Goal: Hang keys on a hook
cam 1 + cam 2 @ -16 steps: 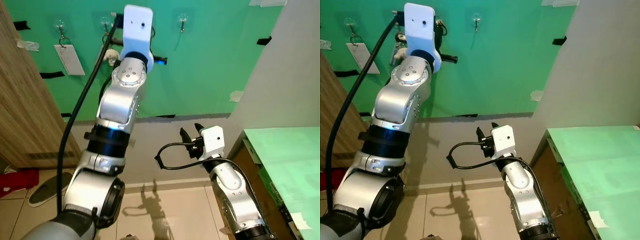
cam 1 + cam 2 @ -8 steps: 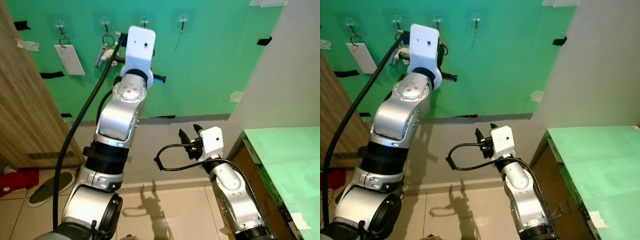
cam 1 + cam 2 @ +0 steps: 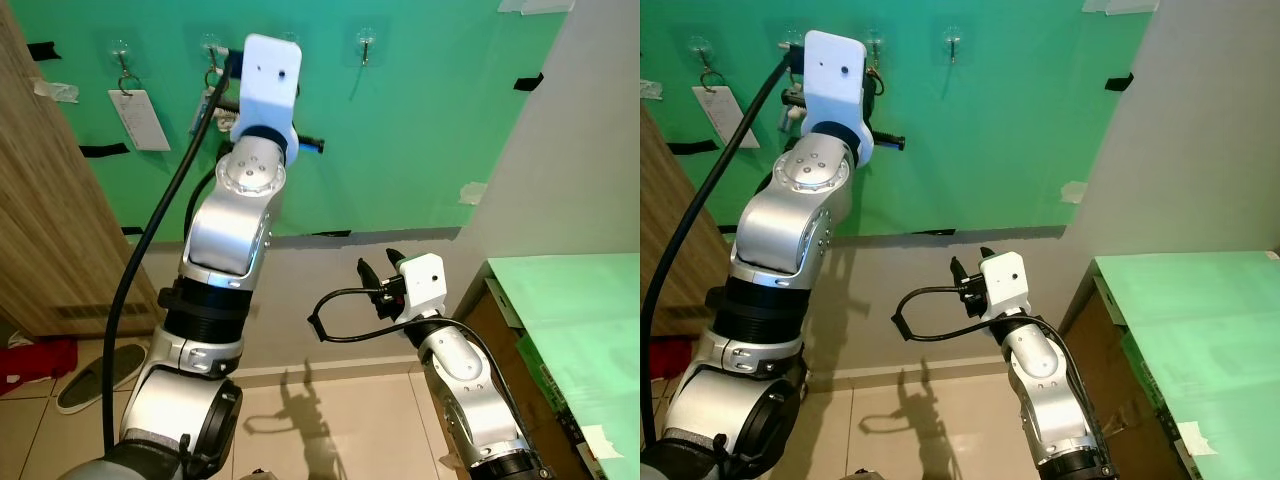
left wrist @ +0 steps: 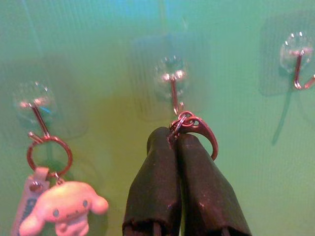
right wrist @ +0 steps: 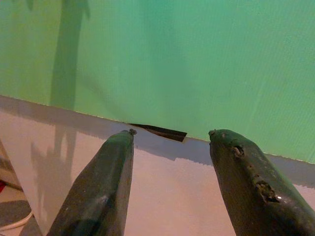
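My left arm (image 3: 245,180) reaches up to the green wall (image 3: 420,130), where a row of clear stick-on hooks is fixed. In the left wrist view my left gripper (image 4: 173,135) is shut on a metal key ring (image 4: 199,132). The ring sits right at the lower tip of the middle hook (image 4: 172,83); I cannot tell whether it is over the hook. On the neighbouring hook (image 4: 34,105) hangs another ring with a white plush charm (image 4: 61,209). A bare hook (image 4: 298,66) is on the other side. My right gripper (image 3: 378,262) is open, low and away from the hooks.
A white tag (image 3: 138,118) hangs from the far-left hook. A wooden door (image 3: 50,230) stands at the left and a green-topped table (image 3: 570,320) at the right. A grey wall (image 3: 590,130) juts out at the right. A shoe (image 3: 95,378) lies on the floor.
Half a second ago my left wrist had dropped lower; now it has risen and shifted slightly left, back up to the row of hooks. The right arm has not moved.
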Tool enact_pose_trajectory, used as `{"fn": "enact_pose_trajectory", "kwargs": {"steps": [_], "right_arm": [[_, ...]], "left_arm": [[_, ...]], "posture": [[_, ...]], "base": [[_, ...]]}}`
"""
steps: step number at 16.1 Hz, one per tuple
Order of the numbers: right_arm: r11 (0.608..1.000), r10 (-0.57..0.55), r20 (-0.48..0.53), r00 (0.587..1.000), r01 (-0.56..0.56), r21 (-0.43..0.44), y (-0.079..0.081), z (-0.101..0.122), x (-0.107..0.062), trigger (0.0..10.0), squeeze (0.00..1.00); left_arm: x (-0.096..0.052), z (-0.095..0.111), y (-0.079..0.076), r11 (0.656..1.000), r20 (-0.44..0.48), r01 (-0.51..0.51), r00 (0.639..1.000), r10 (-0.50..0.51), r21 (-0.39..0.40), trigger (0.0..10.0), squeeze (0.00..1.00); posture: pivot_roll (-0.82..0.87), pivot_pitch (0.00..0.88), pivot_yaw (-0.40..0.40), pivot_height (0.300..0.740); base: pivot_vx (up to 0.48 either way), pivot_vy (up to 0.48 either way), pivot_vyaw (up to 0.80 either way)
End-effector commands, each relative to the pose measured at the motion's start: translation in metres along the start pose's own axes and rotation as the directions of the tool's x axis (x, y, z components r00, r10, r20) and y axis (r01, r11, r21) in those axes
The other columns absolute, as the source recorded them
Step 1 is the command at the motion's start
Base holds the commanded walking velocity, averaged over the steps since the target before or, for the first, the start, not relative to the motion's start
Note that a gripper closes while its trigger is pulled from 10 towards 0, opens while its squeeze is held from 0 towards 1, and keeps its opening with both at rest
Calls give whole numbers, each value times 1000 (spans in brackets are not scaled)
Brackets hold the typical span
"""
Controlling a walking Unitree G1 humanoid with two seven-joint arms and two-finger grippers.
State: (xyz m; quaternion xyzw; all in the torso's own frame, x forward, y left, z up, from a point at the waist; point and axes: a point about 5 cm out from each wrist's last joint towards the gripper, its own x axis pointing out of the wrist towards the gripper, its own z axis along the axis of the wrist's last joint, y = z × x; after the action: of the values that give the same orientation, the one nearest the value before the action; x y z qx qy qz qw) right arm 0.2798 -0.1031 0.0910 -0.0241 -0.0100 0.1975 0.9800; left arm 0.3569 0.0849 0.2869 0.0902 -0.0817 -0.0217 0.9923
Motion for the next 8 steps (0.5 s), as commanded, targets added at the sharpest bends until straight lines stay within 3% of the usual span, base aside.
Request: {"fn": "enact_pose_trajectory", "kwargs": {"steps": [1, 8], "right_arm": [[1000, 2, -14, 1000, -3, -9, 0, -1, -1, 10000, 0], [1000, 16, 1, 1000, -16, -12, 0, 2, 0, 10000, 0]], "left_arm": [[1, 9, 1, 1000, 34, -18, 999, 18, 11, 10000, 0], [14, 8, 9, 996, 62, -63, 996, 59, 63, 10000, 0]], "posture": [[48, 0, 12, 740], [46, 0, 14, 740]], "base": [[0, 0, 0], [0, 0, 0]]}}
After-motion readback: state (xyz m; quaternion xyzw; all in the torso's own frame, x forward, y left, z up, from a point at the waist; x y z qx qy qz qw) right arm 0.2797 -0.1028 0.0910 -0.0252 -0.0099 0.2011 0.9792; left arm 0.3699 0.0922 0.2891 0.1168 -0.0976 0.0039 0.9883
